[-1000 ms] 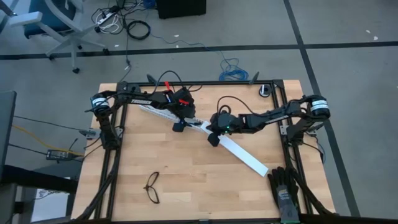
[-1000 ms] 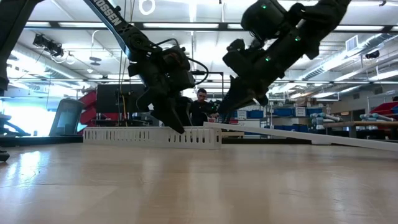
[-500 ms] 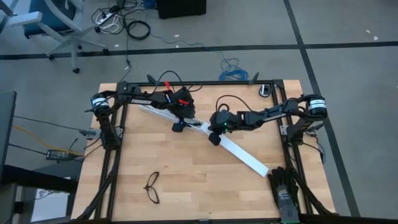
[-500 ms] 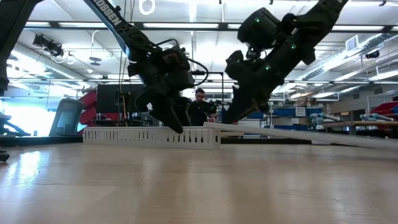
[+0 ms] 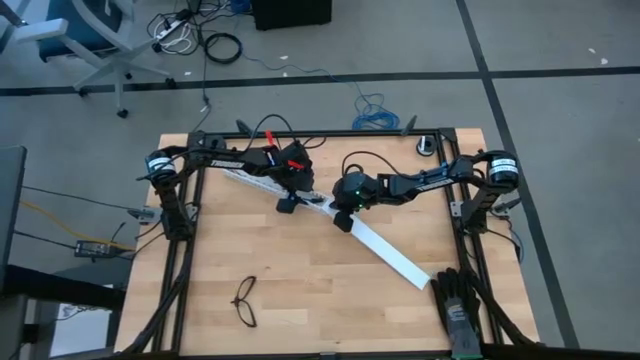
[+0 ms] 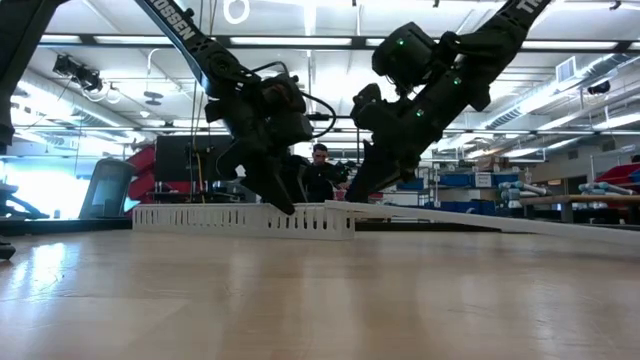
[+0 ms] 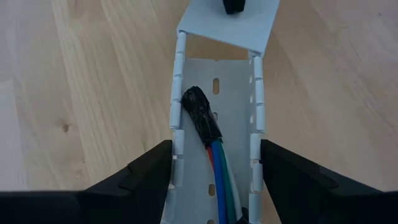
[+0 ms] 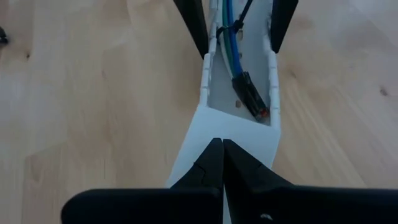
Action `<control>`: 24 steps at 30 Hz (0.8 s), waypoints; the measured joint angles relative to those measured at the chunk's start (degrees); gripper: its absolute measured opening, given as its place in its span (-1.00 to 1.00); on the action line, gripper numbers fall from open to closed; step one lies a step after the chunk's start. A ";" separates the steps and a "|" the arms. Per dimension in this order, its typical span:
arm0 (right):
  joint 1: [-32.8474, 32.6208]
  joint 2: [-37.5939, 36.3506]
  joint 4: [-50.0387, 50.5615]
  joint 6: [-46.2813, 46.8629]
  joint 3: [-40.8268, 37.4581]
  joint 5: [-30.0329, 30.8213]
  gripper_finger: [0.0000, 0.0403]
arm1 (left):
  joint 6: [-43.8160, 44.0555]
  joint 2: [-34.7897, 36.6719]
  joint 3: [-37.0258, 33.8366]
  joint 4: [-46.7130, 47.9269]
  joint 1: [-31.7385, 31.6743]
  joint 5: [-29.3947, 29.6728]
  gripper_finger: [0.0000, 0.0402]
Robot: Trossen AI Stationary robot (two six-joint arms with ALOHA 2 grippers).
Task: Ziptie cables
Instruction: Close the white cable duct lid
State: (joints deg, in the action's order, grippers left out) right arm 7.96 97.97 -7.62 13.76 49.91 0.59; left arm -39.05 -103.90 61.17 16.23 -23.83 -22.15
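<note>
- Cables (image 7: 214, 165): blue, green & white wires joined at a dark taped end (image 8: 251, 96), lying inside a white slotted duct (image 5: 268, 184). Duct sits at approx. 11 o'clock from table centre, running diagonally.
- Ziptie (image 8: 241, 18): thin dark strip seen across the wires in right wrist view, near the left fingers; cannot tell if closed.
- Left gripper (image 5: 292, 197): fingers (image 7: 140, 174) spread wide, one on each side of the duct's walls, outside it. Holds the duct by its two side walls.
- Right gripper (image 5: 341, 218): at approx. 12 o'clock from table centre, fingers (image 8: 214, 165) pressed together on the near end of the flat white cover strip (image 5: 385, 248). Strip's gripped end meets the duct's open end; its far end runs to approx. 4 o'clock.
- Table (image 5: 300, 290): wood top. Black glasses (image 5: 245, 301) at 7 o'clock, well apart from the duct. Black gloves (image 5: 457, 304) at 4 o'clock edge.
- Low view: a person (image 6: 322, 172) in the room behind.
</note>
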 joint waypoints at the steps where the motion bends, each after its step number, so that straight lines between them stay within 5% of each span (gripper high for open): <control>1: 0.26 0.14 -0.05 -0.25 0.02 -0.51 -1.00 | -0.13 0.00 0.00 0.00 0.00 0.01 0.21; 24: 3.25 -2.50 -4.50 -6.48 0.00 -7.94 -1.00 | -2.97 0.00 0.00 -0.48 1.84 1.43 0.21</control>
State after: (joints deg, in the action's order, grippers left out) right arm 11.20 95.47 -12.12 7.28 49.91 -7.35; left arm -42.02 -103.90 61.17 15.75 -22.00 -20.72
